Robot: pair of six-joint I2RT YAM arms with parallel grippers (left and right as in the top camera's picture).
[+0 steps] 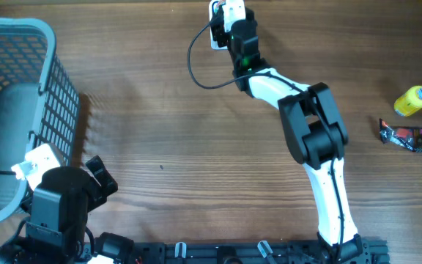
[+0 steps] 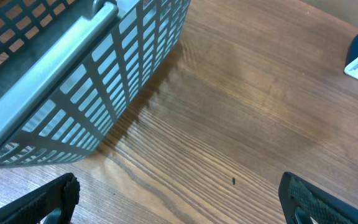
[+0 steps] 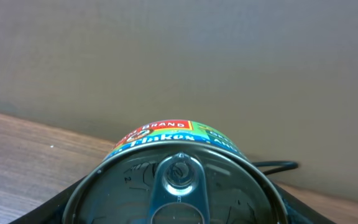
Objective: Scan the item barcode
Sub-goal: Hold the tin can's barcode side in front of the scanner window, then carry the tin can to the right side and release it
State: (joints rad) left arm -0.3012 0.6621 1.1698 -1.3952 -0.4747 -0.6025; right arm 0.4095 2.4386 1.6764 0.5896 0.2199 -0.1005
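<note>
The right gripper (image 3: pixel 179 216) is clamped on a pull-tab can (image 3: pixel 179 155). Its dark fingers (image 3: pixel 61 208) press on both sides of the can's rim. The wrist camera looks straight onto the silver lid and ring-pull, and a strip of bright label curves over the far edge. A plain grey wall stands behind it, and a black cable (image 3: pixel 278 165) lies on the wood just past the can at 3 o'clock.

From overhead, this gripper (image 1: pixel 234 16) is at the table's 12 o'clock edge at the end of the outstretched white and black arm. It is right against a white scanner (image 1: pixel 217 37), though I cannot tell whether they touch. The gripper's own cable loops out toward 8 o'clock from there and back to the arm.

The left gripper (image 1: pixel 97 176) sits at the table's 8 o'clock with its jaws spread wide and nothing between them. In the wrist view only bare wood shows between the two black fingertips (image 2: pixel 48 199). The grey mesh basket (image 1: pixel 61 95) is just beside it at 10 o'clock.

Well apart at the table's 3 o'clock side lie a yellow bottle (image 1: pixel 412 100) and a dark crumpled packet (image 1: pixel 403 136), near each other.
</note>
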